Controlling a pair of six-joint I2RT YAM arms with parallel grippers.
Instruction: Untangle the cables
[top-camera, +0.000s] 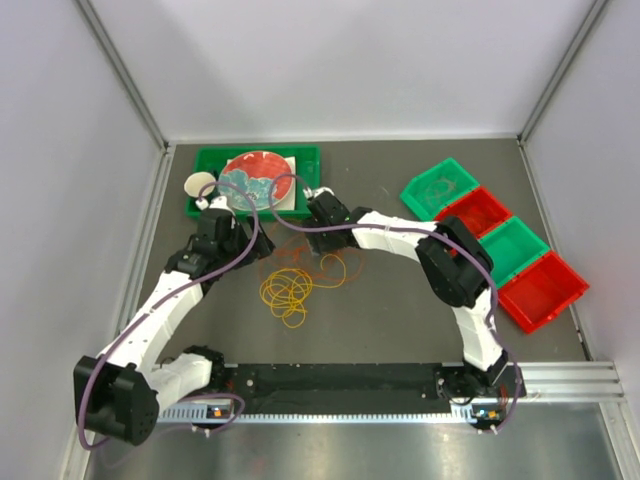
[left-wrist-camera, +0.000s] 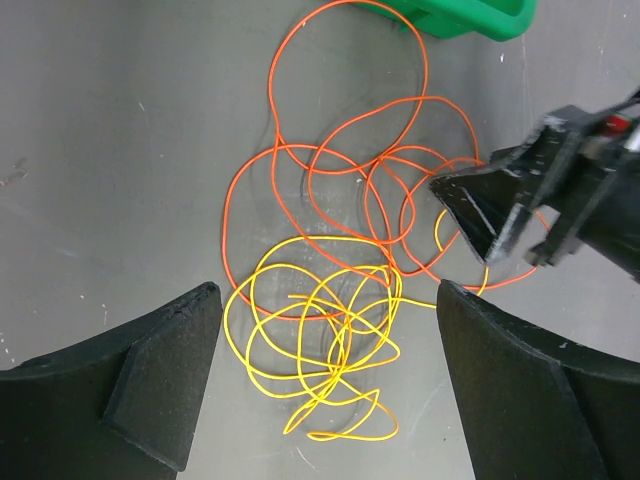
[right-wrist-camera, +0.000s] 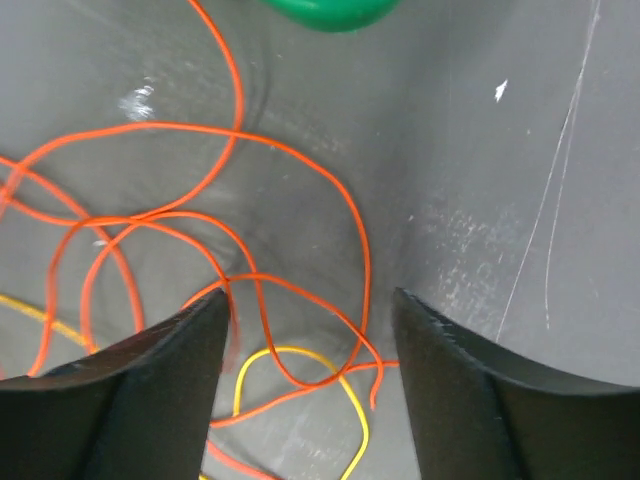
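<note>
Right gripper (right-wrist-camera: 308, 300) spread wide, orange cable (right-wrist-camera: 346, 205), yellow cable (right-wrist-camera: 290, 349) beneath

Left arm (top-camera: 165, 310) and right arm (top-camera: 385, 230): white links, bulky black joint housings, and black bases at either end of the rail (top-camera: 340, 375). A thick purple hose (top-camera: 90, 400) loops along each arm, away from the rail. Left gripper (left-wrist-camera: 325, 290) and right gripper (right-wrist-camera: 308, 298): two matte black, wedge-shaped fingers (left-wrist-camera: 150, 390) each, with a grainy surface.

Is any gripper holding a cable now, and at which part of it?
Nothing is held. The left gripper and the right gripper are both open; the yellow cable lies loose below the left, the orange cable below the right.
</note>
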